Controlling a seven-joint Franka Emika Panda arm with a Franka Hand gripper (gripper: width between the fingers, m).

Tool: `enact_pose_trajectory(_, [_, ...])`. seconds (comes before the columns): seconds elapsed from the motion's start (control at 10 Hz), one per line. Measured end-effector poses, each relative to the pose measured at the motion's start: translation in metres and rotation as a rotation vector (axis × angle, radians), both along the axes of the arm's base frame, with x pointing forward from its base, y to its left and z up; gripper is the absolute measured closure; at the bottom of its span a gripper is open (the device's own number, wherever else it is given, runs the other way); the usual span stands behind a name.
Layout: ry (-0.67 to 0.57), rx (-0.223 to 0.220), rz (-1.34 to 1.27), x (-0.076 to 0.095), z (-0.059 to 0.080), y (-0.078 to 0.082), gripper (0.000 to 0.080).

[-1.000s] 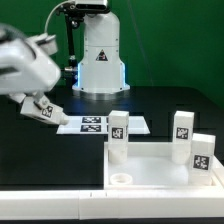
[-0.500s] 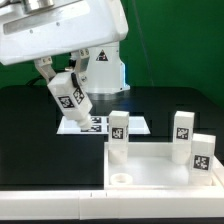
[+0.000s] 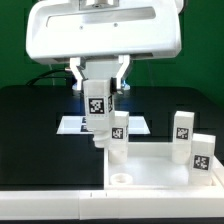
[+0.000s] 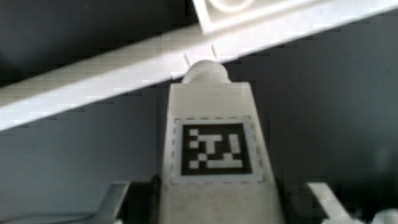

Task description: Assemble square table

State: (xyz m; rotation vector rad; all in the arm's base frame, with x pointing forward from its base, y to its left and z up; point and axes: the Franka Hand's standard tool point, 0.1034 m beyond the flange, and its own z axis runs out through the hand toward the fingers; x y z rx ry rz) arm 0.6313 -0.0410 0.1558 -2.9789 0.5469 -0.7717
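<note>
The pincer (image 3: 97, 92) grips one leg (image 3: 96, 118), hiding the marker board (image 3: 70, 124); three legs stand in the tabletop (image 3: 150, 170) below.

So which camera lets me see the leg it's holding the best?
The wrist view: the held leg fills the picture, tag facing the camera, between the tool's fingers. The exterior view shows the same leg smaller, upright above the tabletop, near a leg already standing there.
</note>
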Motion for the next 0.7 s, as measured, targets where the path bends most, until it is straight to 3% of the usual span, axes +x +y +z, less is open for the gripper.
enact_pose_trajectory(0.3, [0.022, 0.008, -0.003, -0.004, -0.008, 0.005, 0.0512])
enact_pose_trajectory(0.5, [0.096, 0.064, -0.057, -0.002, -0.028, 0.033, 0.0512])
enact_pose_trajectory(0.7, [0.116, 0.090, -0.097, 0.001, -0.036, 0.042, 0.0512])
